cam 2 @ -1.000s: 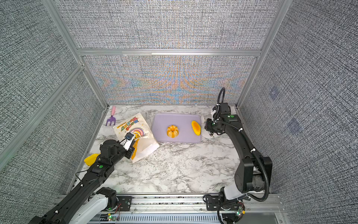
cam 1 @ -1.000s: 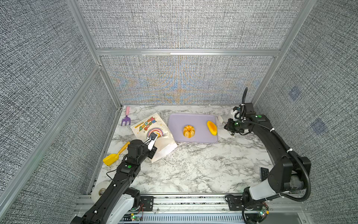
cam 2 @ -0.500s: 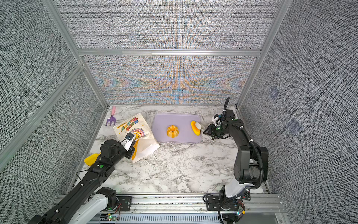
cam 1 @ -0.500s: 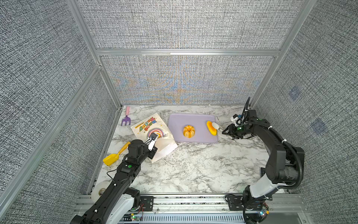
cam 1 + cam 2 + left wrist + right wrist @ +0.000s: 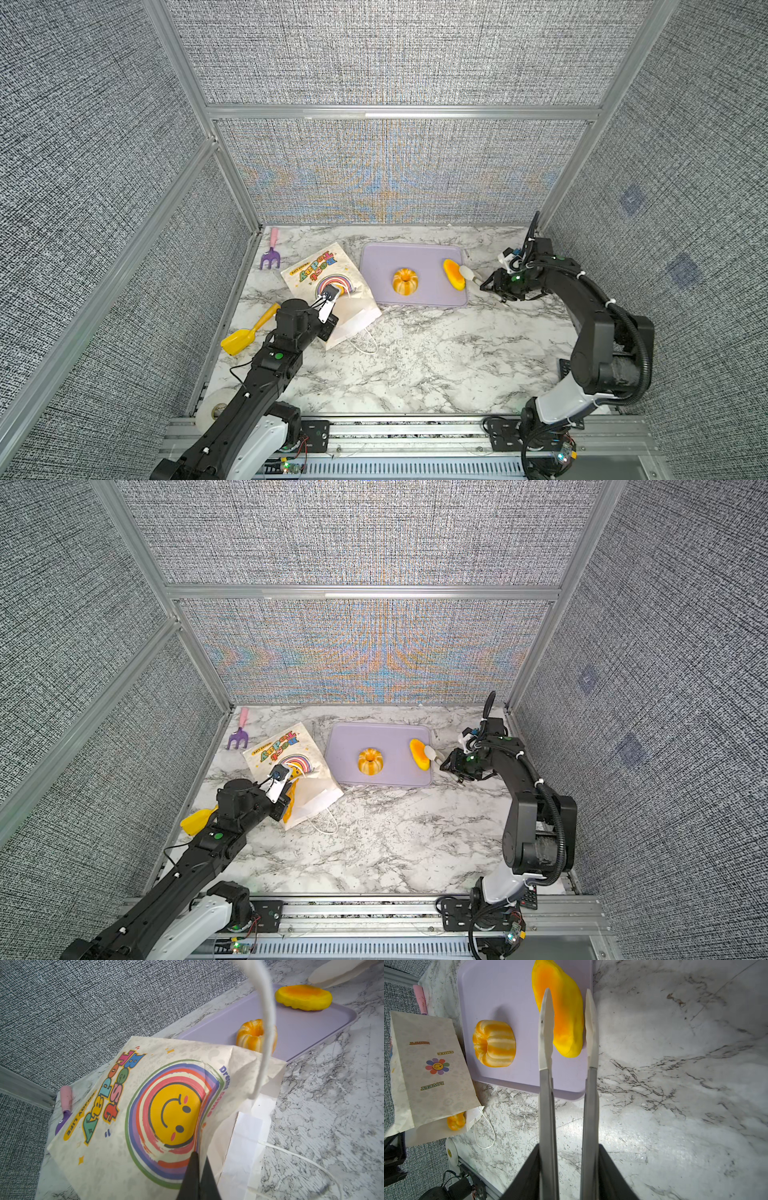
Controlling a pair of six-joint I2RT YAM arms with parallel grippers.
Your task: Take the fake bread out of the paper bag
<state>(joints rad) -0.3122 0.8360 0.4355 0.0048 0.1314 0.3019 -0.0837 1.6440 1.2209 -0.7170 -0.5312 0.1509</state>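
Observation:
The paper bag (image 5: 324,274) lies on its side at the left, its mouth toward the front. My left gripper (image 5: 199,1159) is shut on the upper edge of that mouth and holds it raised. One glossy orange fake bread (image 5: 456,1122) shows inside the mouth. A fluted ring bun (image 5: 405,281) and a long yellow loaf (image 5: 454,274) lie on the lilac tray (image 5: 415,257). My right gripper (image 5: 569,1147) grips metal tongs (image 5: 546,1105). Their white tips (image 5: 547,1028) stand apart, straddling the loaf's near end.
A purple toy fork (image 5: 270,255) lies at the back left, a yellow toy shovel (image 5: 249,332) beside my left arm. The bag's white cord handle (image 5: 365,345) trails on the marble. A tape roll (image 5: 216,409) sits at the front left corner.
The tongs have spread apart over the yellow loaf, and my right arm has come lower toward the tray's right edge. Left arm and bag have not moved.

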